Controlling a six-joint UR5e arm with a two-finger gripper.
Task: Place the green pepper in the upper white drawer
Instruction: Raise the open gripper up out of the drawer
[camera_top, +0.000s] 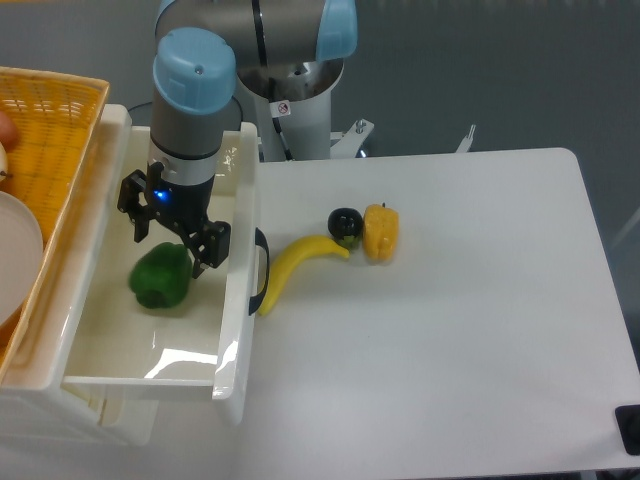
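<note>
The green pepper (160, 278) lies inside the upper white drawer (236, 330), on its floor near the middle. The drawer is pulled out at the left of the table, with its dark handle (262, 270) on the right-hand wall. My gripper (171, 250) hangs over the drawer just above the pepper. Its fingers are spread apart, and the pepper sits just below and between the fingertips. I cannot see contact between the fingers and the pepper.
A yellow woven basket (60, 150) with a white plate sits at the far left beside the drawer. On the table to the right of the drawer lie a banana (295, 265), a dark round fruit (345, 224) and a yellow pepper (381, 232).
</note>
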